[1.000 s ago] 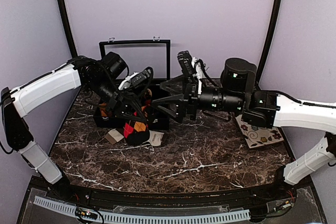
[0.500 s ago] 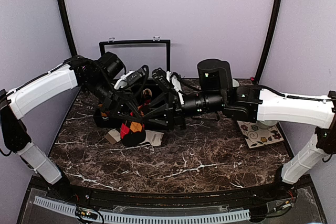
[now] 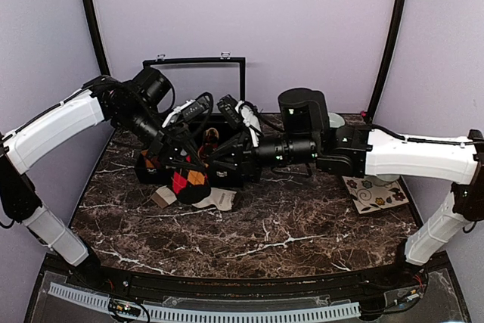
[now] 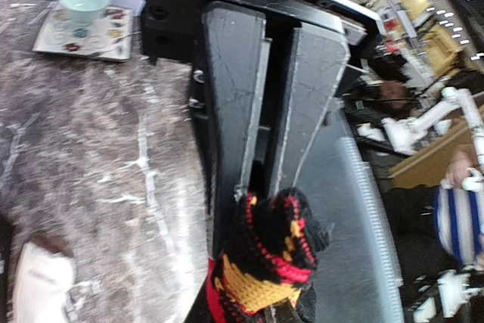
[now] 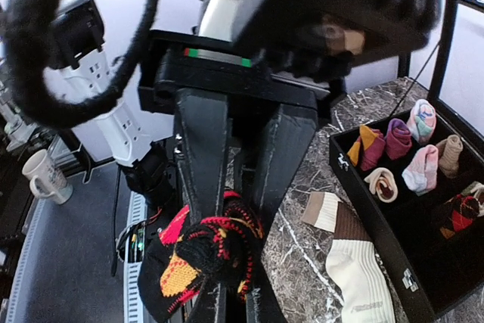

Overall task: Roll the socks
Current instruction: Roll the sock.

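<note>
The black sock with red-orange argyle diamonds hangs bunched over the table's left, in front of the box. My left gripper is shut on it from the left. From the right, my right gripper is shut on the same sock. In the right wrist view the right gripper comes down from above onto the bundle, and my left gripper pinches it from below. In the left wrist view the left gripper grips the sock's top. A cream sock with a brown cuff lies flat on the marble.
A black box with its lid up holds several rolled sock bundles just behind the grippers. A floral tile lies at the right, and a teal cup stands on it. The marble table ends at a ribbed strip.
My right gripper has swung left to the argyle sock and closed from wide open onto it. The left gripper kept its hold and shifted slightly up and left.
</note>
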Robot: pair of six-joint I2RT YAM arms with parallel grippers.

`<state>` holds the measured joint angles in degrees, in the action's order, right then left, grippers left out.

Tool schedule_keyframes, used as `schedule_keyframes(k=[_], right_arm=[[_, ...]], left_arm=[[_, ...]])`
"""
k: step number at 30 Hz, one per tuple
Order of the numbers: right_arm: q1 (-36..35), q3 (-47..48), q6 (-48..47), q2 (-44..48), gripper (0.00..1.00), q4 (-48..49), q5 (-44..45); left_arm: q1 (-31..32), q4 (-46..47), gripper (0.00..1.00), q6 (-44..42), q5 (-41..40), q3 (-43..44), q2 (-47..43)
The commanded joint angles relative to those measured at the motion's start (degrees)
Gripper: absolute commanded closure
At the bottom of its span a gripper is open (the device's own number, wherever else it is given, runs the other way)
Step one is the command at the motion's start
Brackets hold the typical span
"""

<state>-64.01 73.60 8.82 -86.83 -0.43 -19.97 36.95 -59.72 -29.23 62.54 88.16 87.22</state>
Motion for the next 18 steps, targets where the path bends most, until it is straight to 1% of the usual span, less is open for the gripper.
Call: schedule_keyframes(k=[1,3,4,5,8,10,11,13,14,16,18], right_arm=[[-1.5,1.4,7.4,-2.9,1.00,8.0,15.8],[-2.0,-0.6,10.4,-2.8,1.00,12.2,20.4],[-2.1,-2.3,11.6,-2.4,1.00,15.4,22.1],[-2.2,-4.2,13.0,-2.1,1.00,19.1,23.6],[-2.2,-9.0,16.3,-1.4,1.00,29.3,26.1],[-2.3,-10.2,17.1,-1.7,1.00,33.6,26.5],[-2.4,-10.4,17.5,-1.8,1.00,34.5,27.2],[-2.4,-11.4,18.5,-1.9,1.00,37.0,28.5],[-2.3,-12.4,19.2,-1.8,1.00,38.7,28.9],[-2.3,-13.7,20.4,-1.7,1.00,41.2,29.5],[-2.3,-14.1,21.9,-2.1,1.00,42.6,29.0]], left_arm=[[0.7,8.2,0.88,3.0,-10.6,0.0,-4.8],[0.7,10.8,0.82,3.9,-13.0,-0.6,-5.9],[0.7,11.6,0.73,4.1,-13.5,-0.8,-6.2],[0.7,12.1,0.71,4.1,-13.7,-1.0,-6.4],[0.7,12.2,0.69,3.4,-12.8,-1.7,-6.3],[0.7,12.6,0.44,2.8,-12.5,-2.8,-6.3],[0.7,13.1,0.42,2.8,-12.5,-3.6,-6.5],[0.7,14.9,0.18,3.3,-13.2,-5.2,-7.5],[0.7,15.9,0.17,3.4,-13.8,-6.0,-8.2],[0.7,18.4,0.16,3.4,-16.2,-7.4,-10.1],[0.7,19.0,0.17,2.2,-18.8,-7.4,-11.3]])
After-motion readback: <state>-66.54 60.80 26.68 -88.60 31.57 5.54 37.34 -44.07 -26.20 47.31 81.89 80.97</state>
